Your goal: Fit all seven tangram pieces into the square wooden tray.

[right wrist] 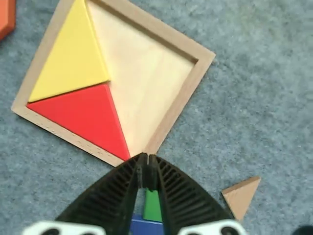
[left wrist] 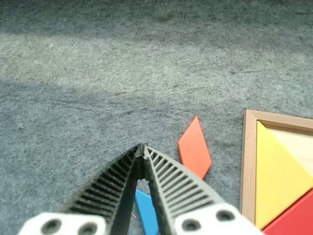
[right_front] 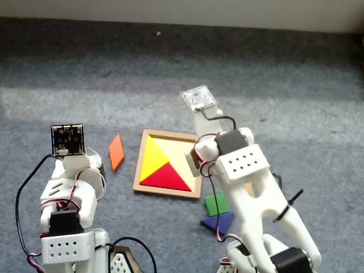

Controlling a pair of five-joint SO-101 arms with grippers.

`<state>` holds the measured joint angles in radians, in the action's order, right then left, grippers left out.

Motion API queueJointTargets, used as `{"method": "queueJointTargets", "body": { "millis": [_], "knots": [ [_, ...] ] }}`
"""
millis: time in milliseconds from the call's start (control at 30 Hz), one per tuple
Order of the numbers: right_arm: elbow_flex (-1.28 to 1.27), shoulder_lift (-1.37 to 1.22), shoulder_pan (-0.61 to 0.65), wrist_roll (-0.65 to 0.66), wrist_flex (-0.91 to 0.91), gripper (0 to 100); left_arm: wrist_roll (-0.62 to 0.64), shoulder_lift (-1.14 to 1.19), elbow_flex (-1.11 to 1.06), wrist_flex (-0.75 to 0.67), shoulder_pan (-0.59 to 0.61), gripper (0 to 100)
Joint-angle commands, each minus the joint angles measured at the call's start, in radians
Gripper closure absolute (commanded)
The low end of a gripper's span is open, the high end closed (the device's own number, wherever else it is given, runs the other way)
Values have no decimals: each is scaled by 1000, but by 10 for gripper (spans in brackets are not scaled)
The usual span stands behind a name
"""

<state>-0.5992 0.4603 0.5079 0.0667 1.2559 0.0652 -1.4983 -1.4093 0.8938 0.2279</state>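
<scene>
The yellow triangle (right wrist: 71,58) and red triangle (right wrist: 85,115) are seated in the tray (right wrist: 180,100) just ahead of the right tool (right wrist: 147,169), so a third piece is judged due. The right tool and the left tool (left wrist: 143,152) are both pressed together and empty. The right tool would have to be spread and lowered over the green piece (right wrist: 152,205) just behind its tip.

Nothing legible to log: you can read no text, label, brand, number or sign in any of the three views.
</scene>
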Motion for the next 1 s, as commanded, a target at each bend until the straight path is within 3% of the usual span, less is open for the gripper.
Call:
{"method": "queueJointTargets", "body": {
  "millis": [0, 400, 533, 667, 800, 967],
  "knots": [
    [-64, 128, -18, 11, 8, 978, -3, -15, 27, 6, 7, 995],
    [-278, 286, -18, 5, -56, 974, -8, -15, 45, 9, 5, 995],
    [-349, 275, -18, 3, -88, 964, -9, -15, 58, 17, 27, 914],
    [-372, 275, -18, -29, -85, 868, -8, -15, 58, 92, 97, 825],
    [-390, 275, -13, -164, -91, 759, -8, -15, 31, 149, 122, 822],
    [-407, 274, -13, -232, -85, 680, -8, -15, -22, 147, 125, 822]
  ]
}}
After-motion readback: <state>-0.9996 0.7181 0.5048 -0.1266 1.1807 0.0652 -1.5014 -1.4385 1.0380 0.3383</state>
